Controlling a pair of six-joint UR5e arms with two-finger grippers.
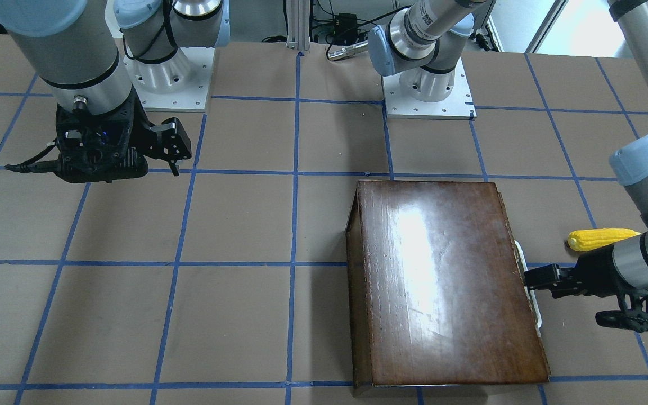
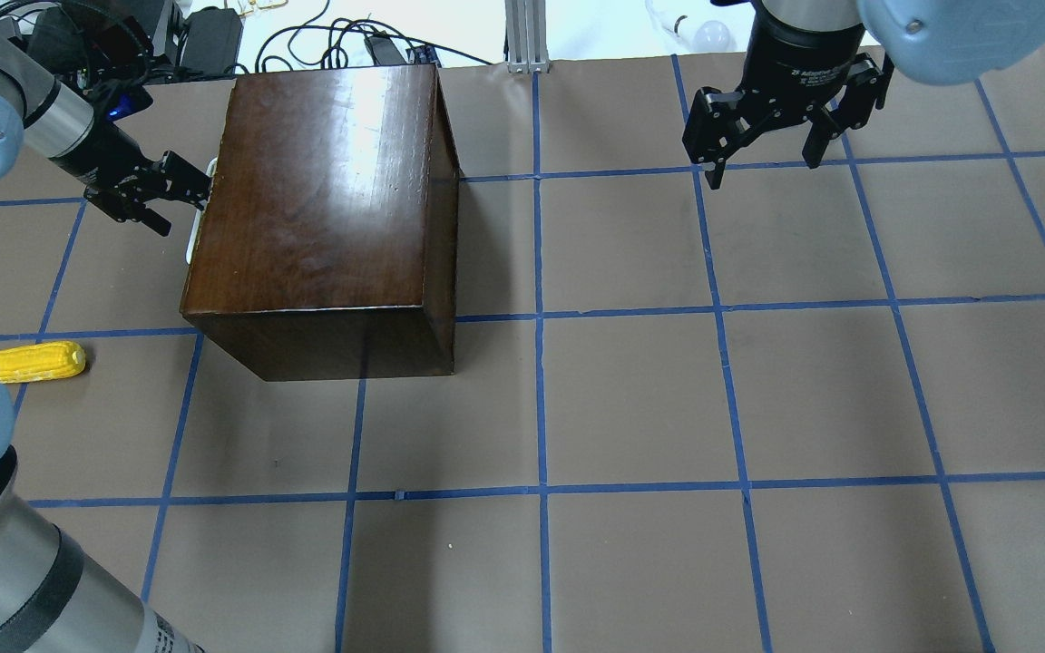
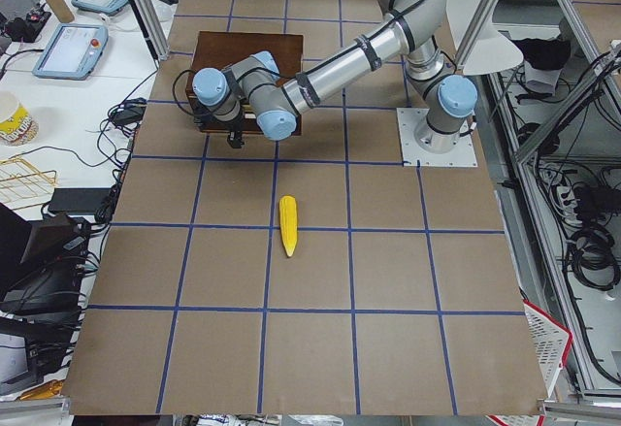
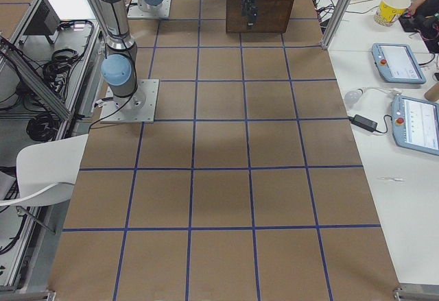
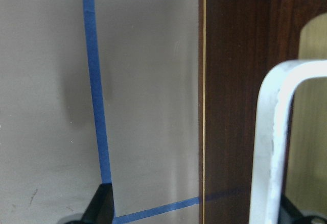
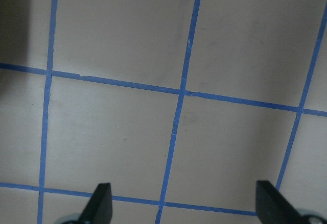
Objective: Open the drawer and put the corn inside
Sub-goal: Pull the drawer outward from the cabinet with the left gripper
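Observation:
The glossy dark-brown box [image 2: 323,199] stands at the table's far left. Its drawer looks closed; the dark front panel [image 5: 235,81] carries a white handle [image 5: 271,132], which also shows in the overhead view [image 2: 200,209]. My left gripper [image 2: 180,189] is open at that handle, one finger on each side of the bar, and it also shows in the front-facing view [image 1: 533,279]. The yellow corn [image 2: 38,361] lies on the table beside the box, near my left arm. My right gripper [image 2: 763,168] is open and empty, hovering far to the right.
The brown table [image 2: 631,399] is marked with blue tape squares. Both arm bases [image 1: 428,93] are bolted at the robot's side. Cables and gear [image 2: 214,36] lie past the far edge behind the box.

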